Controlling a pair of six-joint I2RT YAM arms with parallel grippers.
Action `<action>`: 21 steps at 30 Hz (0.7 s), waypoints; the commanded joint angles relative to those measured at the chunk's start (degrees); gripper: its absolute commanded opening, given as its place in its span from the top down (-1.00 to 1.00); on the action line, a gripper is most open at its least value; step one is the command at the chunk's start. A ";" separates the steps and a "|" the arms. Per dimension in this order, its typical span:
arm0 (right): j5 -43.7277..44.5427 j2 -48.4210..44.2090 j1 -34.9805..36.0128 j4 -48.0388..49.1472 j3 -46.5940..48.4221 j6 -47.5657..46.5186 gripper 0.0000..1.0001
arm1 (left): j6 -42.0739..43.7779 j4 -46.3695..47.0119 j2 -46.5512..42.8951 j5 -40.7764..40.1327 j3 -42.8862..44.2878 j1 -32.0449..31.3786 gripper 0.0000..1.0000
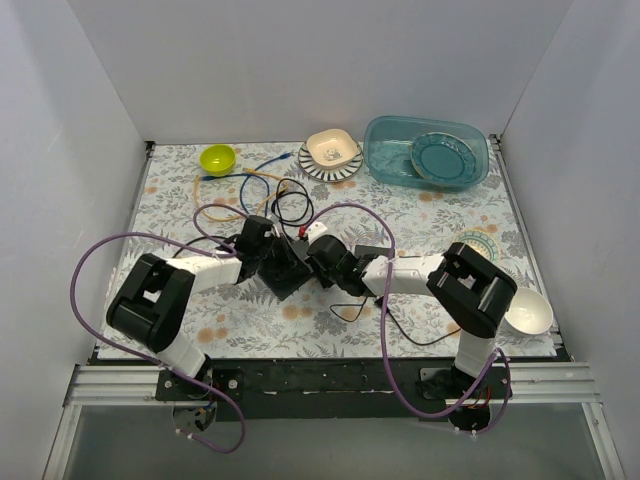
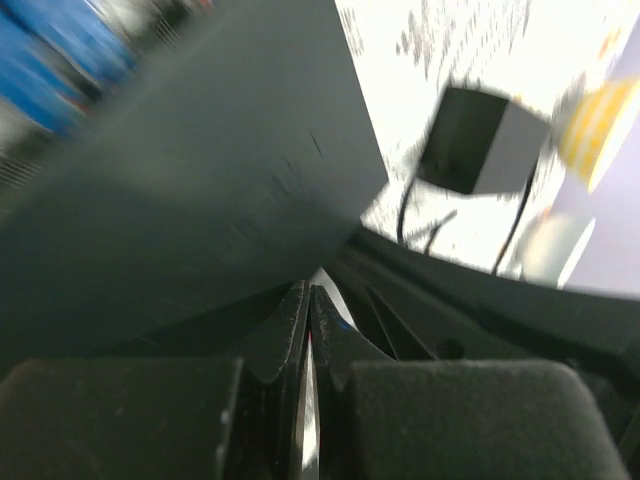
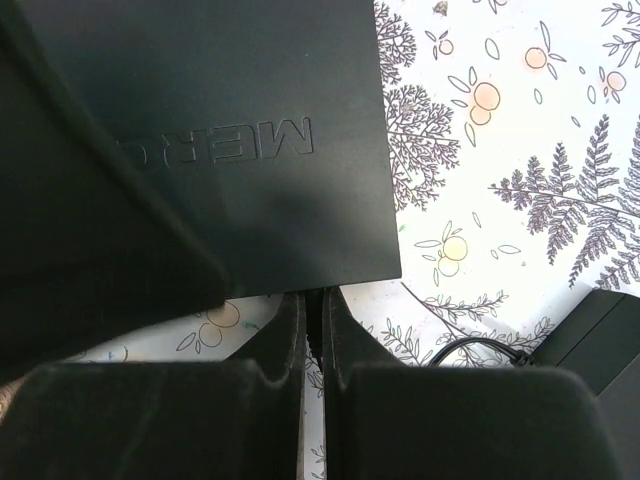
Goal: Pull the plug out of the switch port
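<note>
The flat matte black rectangular switch (image 1: 286,273) lies near the middle of the floral-patterned bench (image 1: 430,225), set cornerwise between the two arms. The left end effector (image 2: 308,300) is clenched, its fingers pressed together close against the switch. That view is blurred, so I cannot tell whether anything is pinched between them. The right end effector (image 3: 313,308) is clenched too, its fingertips nearly touching at the switch's near edge, by the corner with the embossed letters, and a thin black thing shows between them. A tangle of blue, orange and black cables (image 1: 255,190) lies just beyond the switch. A small black box (image 3: 600,340) with a thin black lead sits near it.
</note>
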 commanded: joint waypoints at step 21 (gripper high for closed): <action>-6.63 -3.92 1.60 -8.04 -8.55 4.93 0.97 | -20.65 1.27 5.54 -16.90 -6.35 -8.68 1.00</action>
